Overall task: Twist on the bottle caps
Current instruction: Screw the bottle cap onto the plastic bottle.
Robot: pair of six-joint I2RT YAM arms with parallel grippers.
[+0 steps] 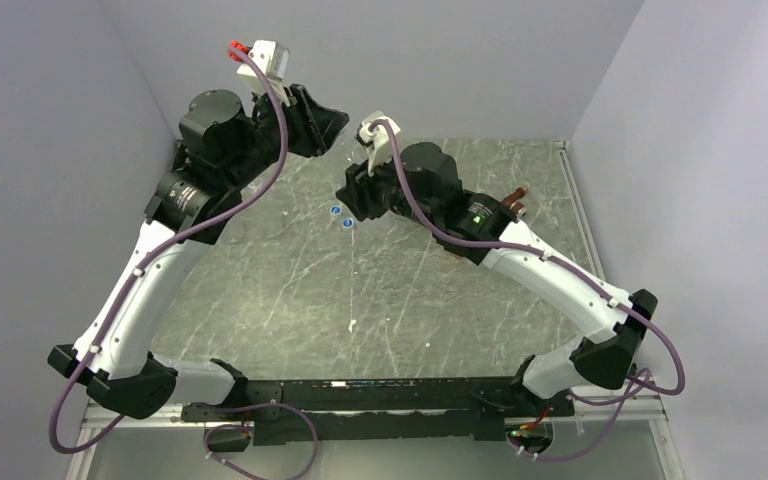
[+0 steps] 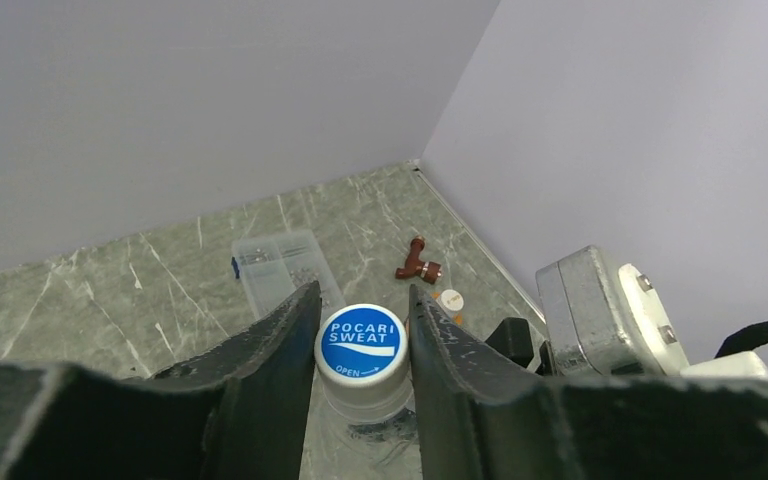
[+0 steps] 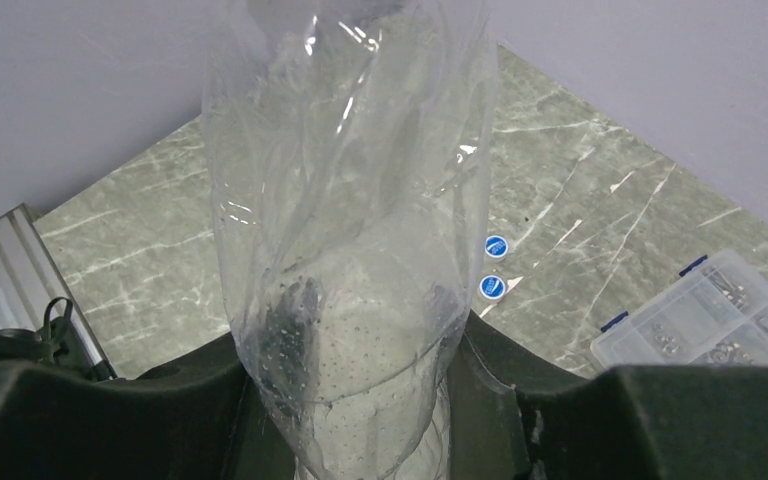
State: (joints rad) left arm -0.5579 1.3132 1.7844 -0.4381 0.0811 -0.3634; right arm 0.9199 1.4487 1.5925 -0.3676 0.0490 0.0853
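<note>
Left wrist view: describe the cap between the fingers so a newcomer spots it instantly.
Over the far part of the marbled table, find the left arm's fingers. Between them sits a blue cap printed POCARI SWEAT, atop a clear bottle. The two other blue caps lie loose on the table.

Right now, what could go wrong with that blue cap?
The blue cap sits between the tips of the left pincer; gripped crooked, it could go on slanted or pop off. The clear bottle looks thin and crumpled where the right pincer squeezes it, so it may buckle or twist when the cap turns.
</note>
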